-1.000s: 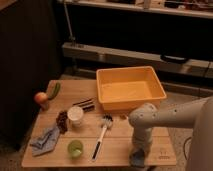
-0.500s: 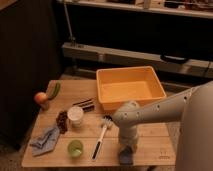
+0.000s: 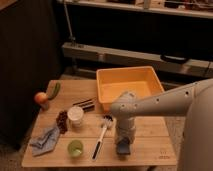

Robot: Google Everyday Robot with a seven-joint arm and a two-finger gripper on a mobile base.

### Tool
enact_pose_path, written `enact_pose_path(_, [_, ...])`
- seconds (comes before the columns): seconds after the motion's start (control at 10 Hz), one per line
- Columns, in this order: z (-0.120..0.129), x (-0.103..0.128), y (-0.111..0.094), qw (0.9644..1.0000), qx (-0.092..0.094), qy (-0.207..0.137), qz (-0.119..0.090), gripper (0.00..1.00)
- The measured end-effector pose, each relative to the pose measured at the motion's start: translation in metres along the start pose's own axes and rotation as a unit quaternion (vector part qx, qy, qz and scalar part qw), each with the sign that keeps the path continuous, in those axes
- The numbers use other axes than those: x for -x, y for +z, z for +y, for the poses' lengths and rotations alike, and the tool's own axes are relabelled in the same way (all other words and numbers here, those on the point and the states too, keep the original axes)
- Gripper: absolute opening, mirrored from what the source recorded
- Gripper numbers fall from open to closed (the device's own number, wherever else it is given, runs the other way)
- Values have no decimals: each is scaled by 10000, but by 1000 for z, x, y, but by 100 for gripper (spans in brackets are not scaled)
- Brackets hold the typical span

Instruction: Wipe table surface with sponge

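Sponge (image 3: 123,149) is held just above the table surface (image 3: 151,146) near its front edge, the gripper (image 3: 123,144) clamped on it from above. The next sweep must miss the dish brush (image 3: 100,141) just left and the orange tub (image 3: 129,86) behind.

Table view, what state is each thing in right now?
claw, pointing down over the front of the table, shut on the sponge
sponge, gripped, held just above the table
tub, upright, empty
white cup, upright
green cup, upright
brush, lying flat
cloth, crumpled
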Motion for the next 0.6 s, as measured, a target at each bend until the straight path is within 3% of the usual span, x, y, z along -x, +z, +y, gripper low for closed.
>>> enact_pose_path(0.2, [-26,19,-4,9996,37,279,-6,14])
enact_pose_path(0.6, [-116,42,-7,9947,268,992,45,14])
